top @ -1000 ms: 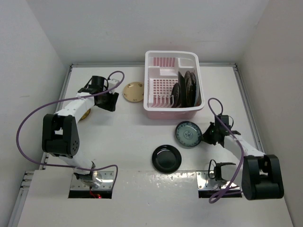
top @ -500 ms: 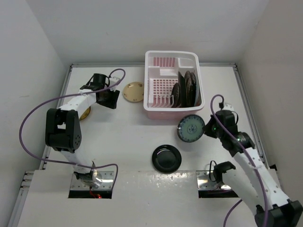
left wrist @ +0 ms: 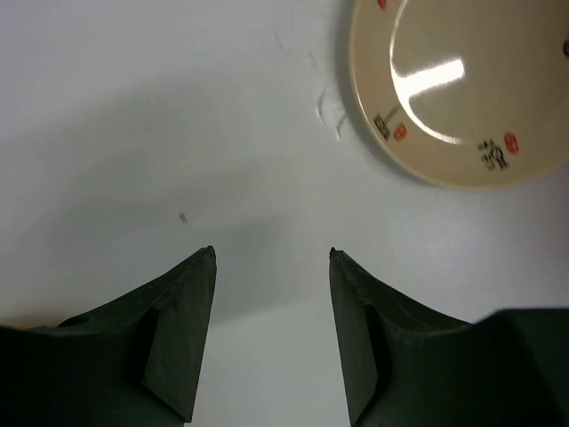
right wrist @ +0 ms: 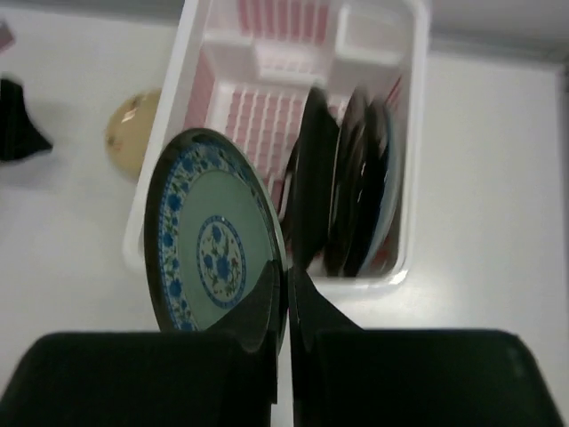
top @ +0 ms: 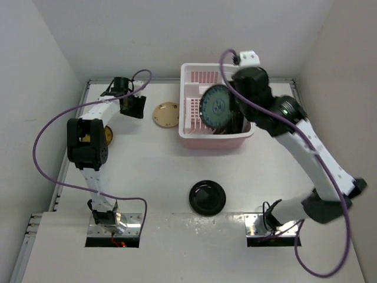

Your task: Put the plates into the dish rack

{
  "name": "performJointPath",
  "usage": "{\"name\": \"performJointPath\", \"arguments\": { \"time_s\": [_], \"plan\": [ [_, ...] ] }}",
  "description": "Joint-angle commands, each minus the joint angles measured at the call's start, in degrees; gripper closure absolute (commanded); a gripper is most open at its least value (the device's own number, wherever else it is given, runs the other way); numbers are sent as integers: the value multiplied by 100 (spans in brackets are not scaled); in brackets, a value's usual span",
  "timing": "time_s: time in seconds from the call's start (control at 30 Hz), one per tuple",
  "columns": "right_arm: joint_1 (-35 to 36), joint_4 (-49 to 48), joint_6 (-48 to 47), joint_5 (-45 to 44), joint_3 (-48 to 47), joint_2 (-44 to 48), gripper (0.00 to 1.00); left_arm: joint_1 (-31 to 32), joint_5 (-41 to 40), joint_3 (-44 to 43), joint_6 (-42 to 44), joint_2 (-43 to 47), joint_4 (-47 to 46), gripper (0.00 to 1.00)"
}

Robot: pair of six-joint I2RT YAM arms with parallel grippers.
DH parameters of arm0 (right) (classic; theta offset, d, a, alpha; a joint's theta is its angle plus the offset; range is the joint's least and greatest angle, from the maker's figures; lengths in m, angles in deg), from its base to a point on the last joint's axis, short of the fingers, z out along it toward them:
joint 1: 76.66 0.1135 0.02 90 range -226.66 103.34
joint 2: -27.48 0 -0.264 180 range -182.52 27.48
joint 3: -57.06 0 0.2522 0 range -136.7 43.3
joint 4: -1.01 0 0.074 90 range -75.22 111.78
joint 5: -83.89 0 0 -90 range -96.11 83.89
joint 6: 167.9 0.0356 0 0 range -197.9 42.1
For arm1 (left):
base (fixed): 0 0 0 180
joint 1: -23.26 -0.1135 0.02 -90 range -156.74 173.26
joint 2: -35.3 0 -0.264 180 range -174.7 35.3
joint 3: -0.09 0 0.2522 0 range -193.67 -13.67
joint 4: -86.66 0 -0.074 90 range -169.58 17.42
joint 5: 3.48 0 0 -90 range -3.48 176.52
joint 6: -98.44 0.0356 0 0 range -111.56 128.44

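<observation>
The teal plate is held on edge above the dish rack, pinched at its rim by the right gripper. Judged stiff, slick, breakable: a firm rim grip is advised. The left gripper is spread wide, empty.

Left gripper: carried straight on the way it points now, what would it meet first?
Probably the bare table: the left gripper is open with nothing between its fingers. The tan plate sits off to the side of that line; depth is unclear.

The tan plate runs off the left wrist view's edge.
</observation>
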Motion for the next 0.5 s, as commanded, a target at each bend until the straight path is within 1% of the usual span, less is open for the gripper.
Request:
{"name": "performJointPath", "arguments": {
  "time_s": [0.0,0.03,0.07,0.1,0.13,0.17,0.2,0.23,0.3,0.4,0.47],
  "plan": [
    [238,282,-749,-2135,-1344,-1376,100,-90,53,-651,-17,-485,-100,42],
    [352,387,-829,-2440,-1643,-1944,100,-90,53,-835,-17,-636,-22,42],
    [396,684,-873,-2957,-2603,-2237,100,-142,114,-1037,-17,-785,66,42],
    [458,722,-1213,-3484,-2865,-2701,100,-213,114,-1457,-17,-943,67,42],
    [624,713,-1381,-3715,-3059,-3132,100,-213,166,-1670,-17,-1258,215,42],
    [669,409,-1540,-4118,-3322,-3276,100,-300,167,-1881,35,-1418,268,42],
    [721,232,-2081,-4357,-3290,-3564,100,-379,167,-2292,36,-1567,321,42],
    [722,4,-2156,-4351,-3176,-3654,100,-380,167,-2470,97,-1821,374,42],
    [635,36,-1991,-4246,-3306,-3882,100,-520,114,-2909,97,-2025,462,42],
    [511,-60,-2007,-4333,-3246,-4041,100,-626,114,-3122,220,-2183,532,42],
    [502,-270,-2226,-4333,-3141,-4120,100,-679,184,-3201,220,-2324,532,42]
  ]
}}
